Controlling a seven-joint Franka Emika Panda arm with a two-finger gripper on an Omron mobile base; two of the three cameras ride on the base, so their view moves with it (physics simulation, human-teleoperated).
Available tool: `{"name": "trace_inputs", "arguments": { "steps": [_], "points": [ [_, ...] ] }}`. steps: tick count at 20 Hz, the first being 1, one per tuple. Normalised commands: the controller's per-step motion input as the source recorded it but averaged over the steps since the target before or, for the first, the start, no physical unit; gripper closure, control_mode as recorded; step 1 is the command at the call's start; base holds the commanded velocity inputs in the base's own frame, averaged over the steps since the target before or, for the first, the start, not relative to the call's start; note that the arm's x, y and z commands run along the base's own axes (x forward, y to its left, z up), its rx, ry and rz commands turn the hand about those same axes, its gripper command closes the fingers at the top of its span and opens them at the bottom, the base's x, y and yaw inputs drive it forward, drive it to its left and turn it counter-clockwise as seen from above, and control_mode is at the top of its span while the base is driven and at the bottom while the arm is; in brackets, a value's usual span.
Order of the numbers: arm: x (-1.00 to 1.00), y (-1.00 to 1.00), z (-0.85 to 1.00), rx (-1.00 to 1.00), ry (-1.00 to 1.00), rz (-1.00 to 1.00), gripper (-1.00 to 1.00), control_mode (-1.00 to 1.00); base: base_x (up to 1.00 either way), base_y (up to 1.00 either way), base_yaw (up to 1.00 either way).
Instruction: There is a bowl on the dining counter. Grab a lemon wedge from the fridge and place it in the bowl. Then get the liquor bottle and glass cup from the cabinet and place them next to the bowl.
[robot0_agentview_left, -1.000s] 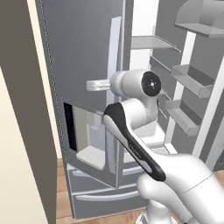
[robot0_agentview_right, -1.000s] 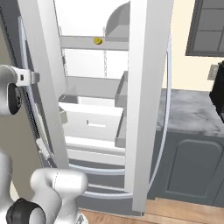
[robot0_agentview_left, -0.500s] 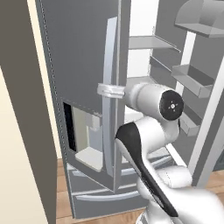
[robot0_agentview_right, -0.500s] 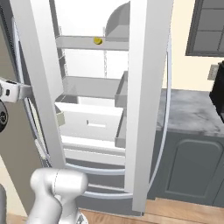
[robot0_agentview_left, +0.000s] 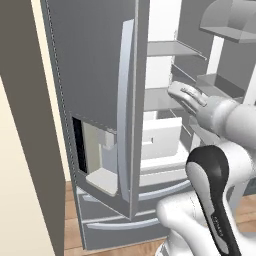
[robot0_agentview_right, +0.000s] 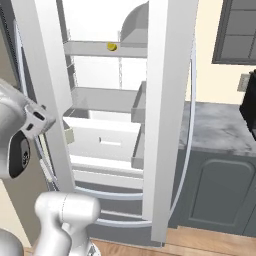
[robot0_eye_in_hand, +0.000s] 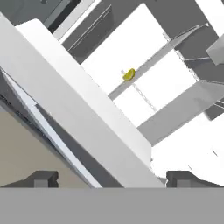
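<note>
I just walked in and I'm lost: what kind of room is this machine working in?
Most likely a home kitchen: an open fridge with a lemon wedge on a shelf, and a stone-look counter over grey cabinets.

The lemon (robot0_agentview_right: 112, 46) is yellow. The fridge (robot0_agentview_right: 165, 100) is grey outside, white inside. The counter (robot0_agentview_right: 215, 125) is speckled grey.

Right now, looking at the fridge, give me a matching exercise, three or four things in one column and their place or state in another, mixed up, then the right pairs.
Things:
1. lemon wedge
2. gripper
3. white drawer
4. grey countertop

Place or state:
A. open, holding nothing
B. on the top fridge shelf
C. right of the fridge
D. in the fridge, below the shelves, closed

Pairs: 1-B, 2-A, 3-D, 4-C
</note>
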Motion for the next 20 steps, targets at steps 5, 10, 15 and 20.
{"name": "trace_inputs", "arguments": {
  "steps": [5, 10, 15, 20],
  "points": [
    [0.54, -0.56, 0.04, 0.45, 0.21, 0.00, -1.00, -1.00, 0.00, 0.00, 0.00],
    [0.80, -0.11, 0.00, 0.36, 0.18, 0.00, -1.00, -1.00, 0.00, 0.00, 0.00],
    [0.80, 0.09, 0.00, 0.22, 0.25, 0.06, -1.00, -1.00, 0.00, 0.00, 0.00],
    [0.64, 0.28, -0.10, 0.13, 0.21, 0.17, -1.00, -1.00, 0.00, 0.00, 0.00]
  ]
}}
